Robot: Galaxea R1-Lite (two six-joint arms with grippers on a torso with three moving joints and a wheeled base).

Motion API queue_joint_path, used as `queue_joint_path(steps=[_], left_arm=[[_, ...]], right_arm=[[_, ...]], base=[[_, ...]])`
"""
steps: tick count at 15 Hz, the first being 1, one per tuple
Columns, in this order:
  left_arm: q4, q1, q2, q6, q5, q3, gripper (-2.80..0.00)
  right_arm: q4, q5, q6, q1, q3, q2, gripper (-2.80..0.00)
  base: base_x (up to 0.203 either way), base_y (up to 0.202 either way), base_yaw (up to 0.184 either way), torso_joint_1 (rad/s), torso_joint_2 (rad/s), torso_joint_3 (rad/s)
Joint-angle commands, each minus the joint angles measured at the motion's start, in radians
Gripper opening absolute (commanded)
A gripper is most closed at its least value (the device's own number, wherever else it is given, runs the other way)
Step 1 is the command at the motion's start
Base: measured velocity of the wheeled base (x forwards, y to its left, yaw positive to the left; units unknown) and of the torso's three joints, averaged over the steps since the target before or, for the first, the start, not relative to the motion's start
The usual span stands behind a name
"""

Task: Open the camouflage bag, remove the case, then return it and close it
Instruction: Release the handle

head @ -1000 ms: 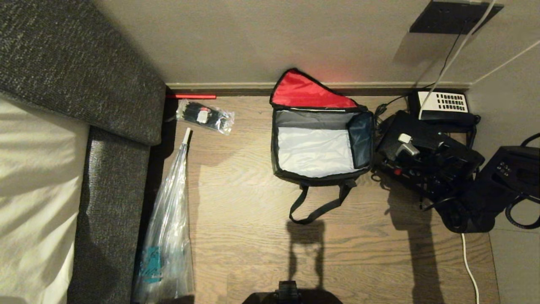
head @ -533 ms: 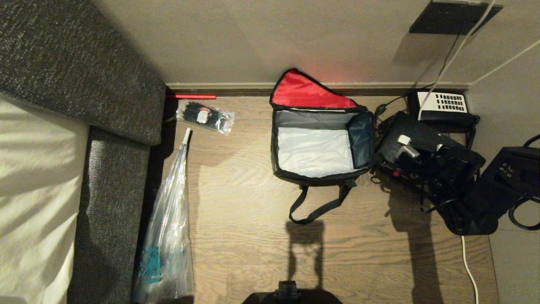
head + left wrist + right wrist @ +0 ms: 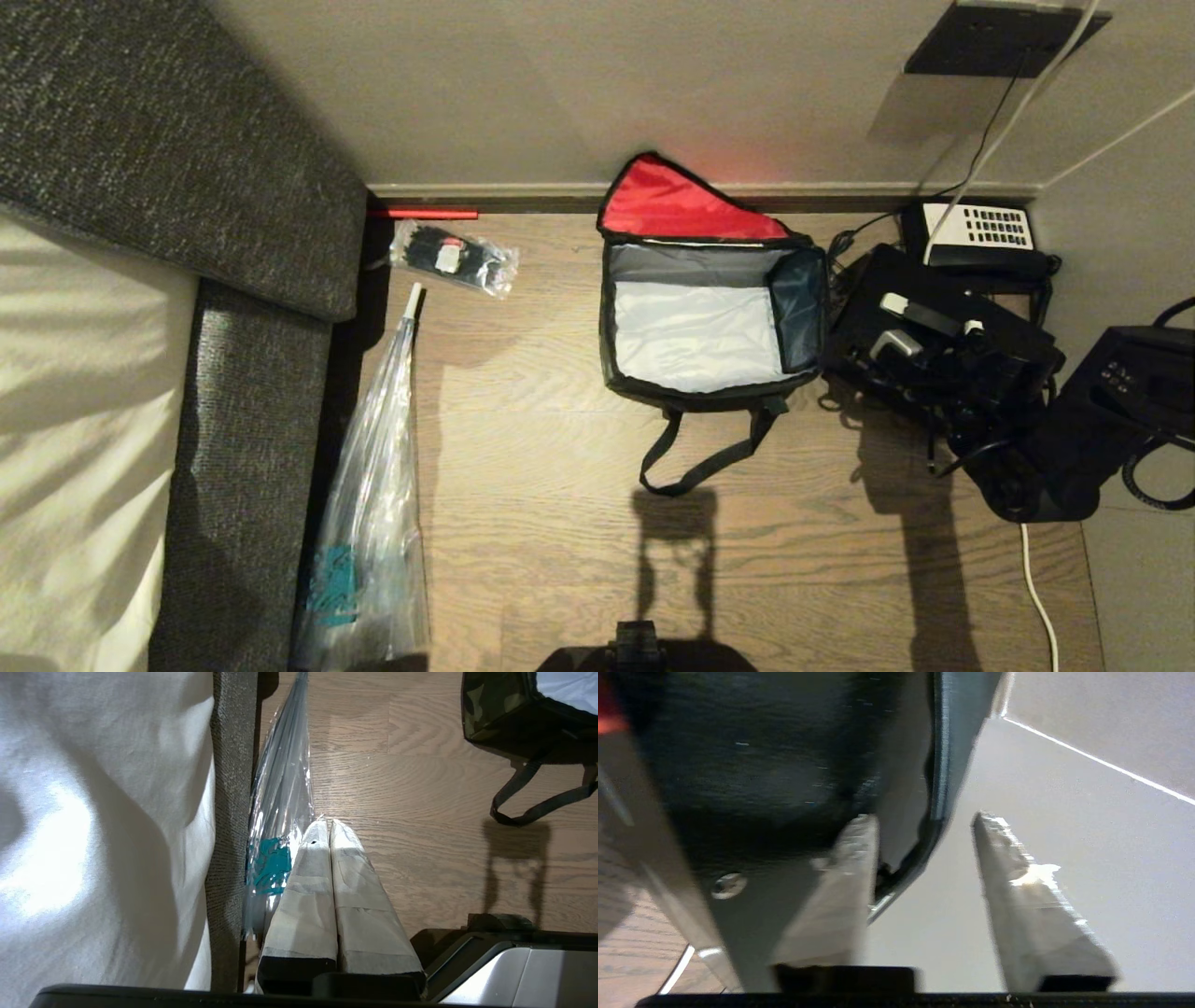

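Observation:
The camouflage bag [image 3: 711, 396] stands open on the wooden floor by the wall, its red lid [image 3: 672, 205] flipped back and its pale grey inside empty. A corner of the bag [image 3: 490, 709] also shows in the left wrist view. The black glossy case [image 3: 934, 283] lies just right of the bag, in front of the telephone. My right arm [image 3: 1027, 448] reaches to the case from the right. My right gripper [image 3: 924, 816] is open, with the edge of the case [image 3: 761, 765] in the gap against one finger [image 3: 850, 858]. My left gripper [image 3: 325, 823] is shut and held high beside the bed.
A black telephone [image 3: 980, 229] with a white keypad sits against the wall behind the case. A small clear packet [image 3: 453, 254] and a long clear plastic bag [image 3: 373, 485] lie left of the bag, along the dark bed frame [image 3: 252, 420]. A white cable [image 3: 1041, 579] runs across the floor at the right.
The right gripper's fingers have spread apart at the case. The case has shifted slightly and lies flatter beside the bag. The bag has not moved.

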Motion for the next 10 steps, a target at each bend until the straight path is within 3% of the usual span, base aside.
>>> queue_joint_path(steps=[1, 9, 10], left_arm=[[0.001, 0.0, 0.001, 0.0, 0.0, 0.003, -2.8], [0.001, 0.0, 0.001, 0.0, 0.0, 0.002, -2.8], [0.001, 0.0, 0.001, 0.0, 0.0, 0.003, -2.8]], right_arm=[[-0.007, -0.002, -0.008, 0.0, 0.008, -0.005, 0.0], [0.013, 0.006, 0.0, 0.052, 0.155, -0.197, 0.0], [0.029, 0.005, 0.004, 0.057, 0.163, -0.232, -2.8]], base=[[0.0, 0.0, 0.0, 0.0, 0.0, 0.0], [0.0, 0.0, 0.0, 0.0, 0.0, 0.0], [0.0, 0.0, 0.0, 0.0, 0.0, 0.0]])
